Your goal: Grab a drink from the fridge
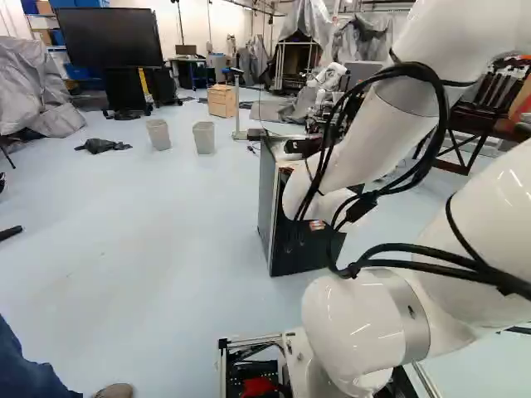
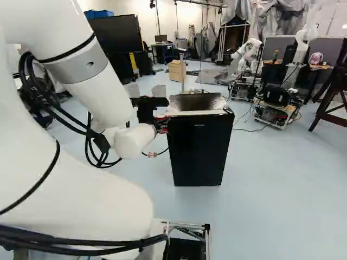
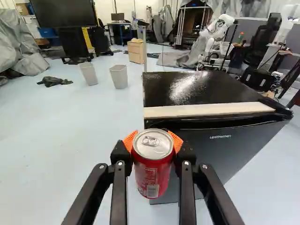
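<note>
The pincer [image 2: 161, 123] is closed around a red drink can [image 3: 153, 169], its two orange pads [image 3: 130, 141] pressing on the can from opposite sides. The can is upright, its silver lid and pull tab uppermost, and is held above the floor [image 3: 61, 140]. Whether it touches anything besides the pincer cannot be determined. The white arm [image 2: 100, 89] carries the pincer from behind. Ahead of the pincer, and to its right in the right base view, stands the black fridge [image 3: 218, 152], with its door shut, a glossy top and a pale strip [image 3: 206, 110] along the top's front edge. Farther out, past the fridge's side, are two grey bins [image 3: 118, 76], standing apart, a dark crumpled cloth [image 3: 55, 81] on the floor and a wooden cabinet [image 3: 136, 52]. Farthest from the pincer are a large dark screen [image 3: 61, 13] and, beyond the fridge, another robot [image 3: 218, 30].
</note>
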You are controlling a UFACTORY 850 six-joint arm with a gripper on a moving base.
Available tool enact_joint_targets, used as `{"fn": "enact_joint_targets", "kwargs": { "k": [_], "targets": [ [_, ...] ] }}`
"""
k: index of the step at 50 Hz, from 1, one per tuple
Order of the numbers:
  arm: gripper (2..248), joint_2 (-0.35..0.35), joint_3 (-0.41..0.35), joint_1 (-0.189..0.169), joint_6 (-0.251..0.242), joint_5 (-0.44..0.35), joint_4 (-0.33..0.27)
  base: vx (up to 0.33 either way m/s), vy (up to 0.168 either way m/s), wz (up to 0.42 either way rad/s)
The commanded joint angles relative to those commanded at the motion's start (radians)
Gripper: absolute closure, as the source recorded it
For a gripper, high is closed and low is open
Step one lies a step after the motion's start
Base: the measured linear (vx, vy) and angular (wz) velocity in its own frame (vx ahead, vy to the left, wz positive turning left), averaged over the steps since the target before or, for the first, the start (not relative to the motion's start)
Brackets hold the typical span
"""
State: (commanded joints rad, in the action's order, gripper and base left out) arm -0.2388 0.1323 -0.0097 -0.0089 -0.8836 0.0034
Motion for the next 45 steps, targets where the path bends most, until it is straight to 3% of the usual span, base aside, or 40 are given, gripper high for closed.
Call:
{"fn": "enact_joint_targets", "kwargs": {
  "k": [45],
  "targets": [
    [149,-0.040,-0.045,0.010,0.009,0.011,-0.003,0.000,0.000,0.000]
  ]
}}
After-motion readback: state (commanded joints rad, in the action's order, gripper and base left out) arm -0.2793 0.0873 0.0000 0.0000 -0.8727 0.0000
